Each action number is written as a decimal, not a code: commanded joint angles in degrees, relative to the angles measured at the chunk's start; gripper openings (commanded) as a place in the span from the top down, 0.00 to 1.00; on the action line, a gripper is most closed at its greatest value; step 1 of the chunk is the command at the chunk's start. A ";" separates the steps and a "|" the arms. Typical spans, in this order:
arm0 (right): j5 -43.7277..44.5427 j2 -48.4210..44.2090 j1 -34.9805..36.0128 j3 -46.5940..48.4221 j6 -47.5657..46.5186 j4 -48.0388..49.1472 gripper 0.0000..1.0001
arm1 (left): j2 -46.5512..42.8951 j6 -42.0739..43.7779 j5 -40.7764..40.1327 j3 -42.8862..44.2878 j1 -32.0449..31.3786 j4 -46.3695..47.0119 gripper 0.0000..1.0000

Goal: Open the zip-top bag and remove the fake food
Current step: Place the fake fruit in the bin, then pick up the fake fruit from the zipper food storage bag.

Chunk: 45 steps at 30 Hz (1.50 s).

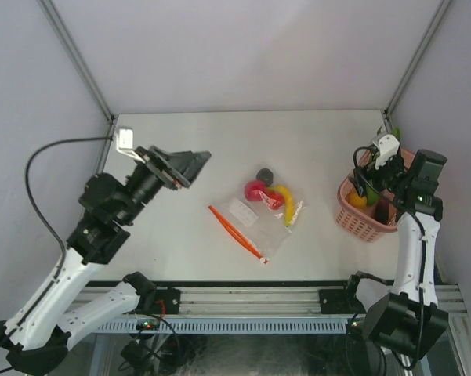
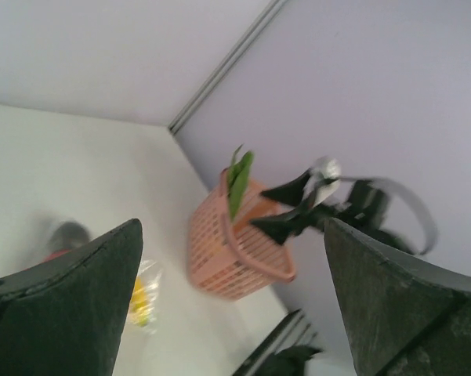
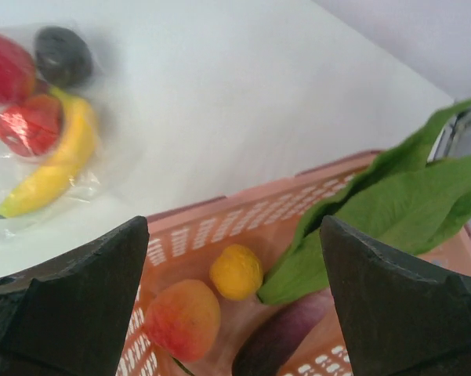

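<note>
While four pieces lie inside the bag (image 1: 255,223), we judge the task roughly half done. From above, the bag rests flat at the middle of the table (image 1: 313,141), with its red-orange zipper strip (image 1: 235,233) along the near-left edge and a white label (image 1: 243,211) just inside it. A banana (image 1: 286,202) and red fruit (image 1: 257,190) crowd the far end, with a dark ball (image 1: 264,174) at the very tip. We cannot tell from here whether the zipper is parted. The pink basket (image 1: 353,221) stands well apart at the right edge, with the right claw (image 1: 374,168) hanging over it. The left claw (image 1: 190,166) is raised off to the left, well clear of the bag.

From the left wrist, that claw's jaws stand wide with nothing between them. Beyond them a green leaf (image 2: 239,180) pokes up out of the basket, and the bag is only a blur at the lower left.

From the right wrist, the jaws are spread wide and empty above the basket. It holds the leaf, an orange (image 3: 236,271), a peach (image 3: 182,317) and a dark purple piece (image 3: 278,337). On the table beyond, clear crinkly plastic covers two red fruits, the banana and the ball. In our judgement those four are what is left to take out.
</note>
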 commanded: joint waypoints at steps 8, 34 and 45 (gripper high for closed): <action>-15.32 -3.19 11.21 -0.71 2.97 8.29 0.02 | -14.81 12.16 2.34 -36.39 -0.12 21.61 0.06; -13.11 38.73 39.64 27.26 -64.45 -24.41 0.20 | -18.60 -2.81 0.63 -67.76 -0.12 36.88 0.60; -3.95 51.97 44.06 41.02 -64.77 -30.34 0.37 | -7.35 -4.68 3.39 -66.24 -0.30 40.39 0.87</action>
